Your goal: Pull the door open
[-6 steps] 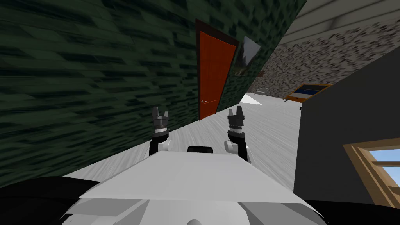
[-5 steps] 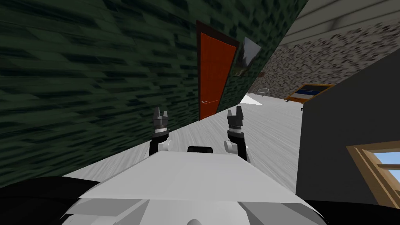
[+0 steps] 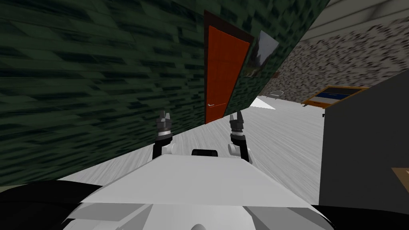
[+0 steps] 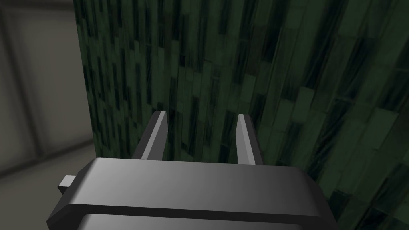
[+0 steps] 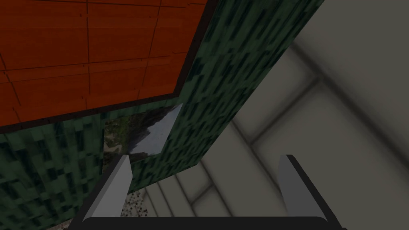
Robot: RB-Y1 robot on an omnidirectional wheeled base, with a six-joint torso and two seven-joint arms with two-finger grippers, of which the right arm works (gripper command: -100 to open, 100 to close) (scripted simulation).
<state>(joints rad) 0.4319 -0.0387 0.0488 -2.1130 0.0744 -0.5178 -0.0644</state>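
Observation:
The orange-red door (image 3: 224, 76) stands shut in its dark frame in the dark green wall (image 3: 88, 80), well ahead of me; a small pale handle (image 3: 210, 104) sits at its left edge. My left gripper (image 3: 164, 115) and right gripper (image 3: 236, 116) are raised in front of my chest, far short of the door. In the left wrist view the left gripper (image 4: 201, 119) is open with a narrow gap, facing the green wall (image 4: 299, 80). The right gripper (image 5: 204, 167) is wide open, and the door (image 5: 88, 52) lies beyond it. Both hold nothing.
A framed picture (image 3: 261, 54) hangs on the wall just right of the door. A tall dark grey block (image 3: 359, 139) stands close on my right. Pale floor (image 3: 279, 135) runs ahead to a speckled far wall with a wooden-framed piece (image 3: 333, 96).
My view has shifted: the door looks slightly larger and the window at lower right has slid almost out. The left gripper's fingers stand closer together, and the right hand has turned.

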